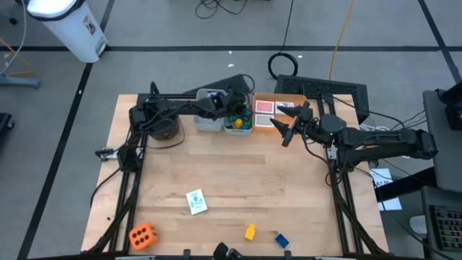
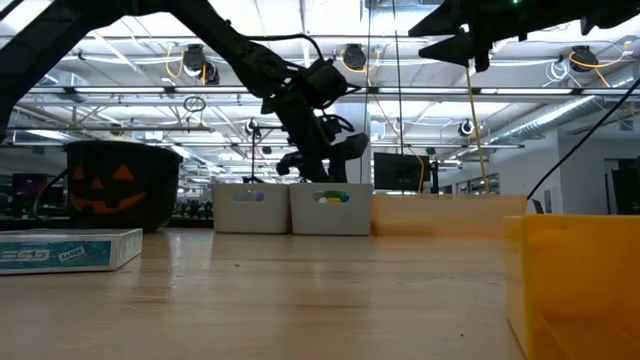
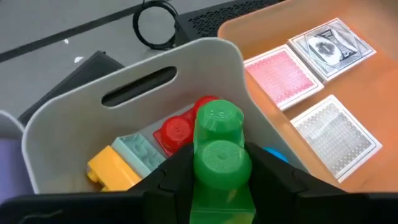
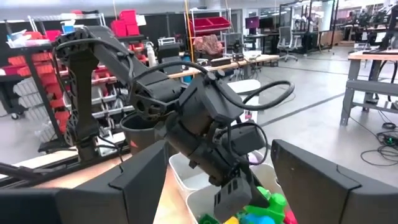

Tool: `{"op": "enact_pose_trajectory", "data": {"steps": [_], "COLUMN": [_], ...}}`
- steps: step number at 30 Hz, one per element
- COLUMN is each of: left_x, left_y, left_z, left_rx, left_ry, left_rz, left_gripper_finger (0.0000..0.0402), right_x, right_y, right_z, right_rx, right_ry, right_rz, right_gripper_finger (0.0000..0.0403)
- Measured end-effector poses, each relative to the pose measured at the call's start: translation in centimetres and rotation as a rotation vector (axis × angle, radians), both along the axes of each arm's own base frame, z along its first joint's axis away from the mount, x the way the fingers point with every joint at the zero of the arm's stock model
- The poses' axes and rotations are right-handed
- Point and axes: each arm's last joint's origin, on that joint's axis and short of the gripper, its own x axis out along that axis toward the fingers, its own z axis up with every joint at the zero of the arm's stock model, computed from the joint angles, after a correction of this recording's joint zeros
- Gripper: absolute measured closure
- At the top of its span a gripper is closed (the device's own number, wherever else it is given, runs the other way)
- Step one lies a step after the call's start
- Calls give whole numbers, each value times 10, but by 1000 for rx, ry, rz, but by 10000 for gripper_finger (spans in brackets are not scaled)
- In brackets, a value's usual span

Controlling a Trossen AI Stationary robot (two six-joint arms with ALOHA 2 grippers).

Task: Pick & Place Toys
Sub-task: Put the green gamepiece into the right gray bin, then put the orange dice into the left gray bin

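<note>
Your left gripper is pinching a green brick between its two fingers, holding it just above the right-hand grey bin at the far side of the table. Inside that bin you can see a red brick, a yellow brick and a pale blue-grey brick already lying together. A second grey bin sits touching it on the left, and further left stands a black pumpkin bucket.

To the right of the bins is the flat orange tray, with a pink-backed card, a black-and-white picture card and a grey-patterned card lying flat in it.

Your right gripper hangs over that tray with its fingers spread wide and nothing between them, pointing toward the left arm.

On the near part of the table, well apart from both arms, you still have toys lying loose: a picture card near the middle, an orange die at the near left corner, and a yellow brick beside a blue brick at the near edge.
</note>
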Motion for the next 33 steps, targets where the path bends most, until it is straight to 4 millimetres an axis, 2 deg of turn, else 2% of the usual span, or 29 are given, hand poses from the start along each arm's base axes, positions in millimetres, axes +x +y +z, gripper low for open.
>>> {"op": "enact_pose_trajectory", "data": {"steps": [4,17,25,29,33], "left_x": [0,-2,-7,-14,-17], "left_y": [0,5,6,12,17], "left_z": [-1,0,22,34,35], "left_rx": [-17,-98,-52,-25,-62], "left_ry": [-4,-54,-79,-95,-113], "left_rz": [4,-21,-66,-57,-33], "left_gripper_finger": [253,244,240,213,169], "right_x": [-1,0,0,0,0], "right_y": [0,2,2,2,2], "right_z": [0,0,-1,-1,-1], "right_rx": [1,0,0,0,1], "right_ry": [6,8,12,12,12], "right_rz": [0,57,58,58,58], "right_gripper_finger": [129,129,129,129,129]}}
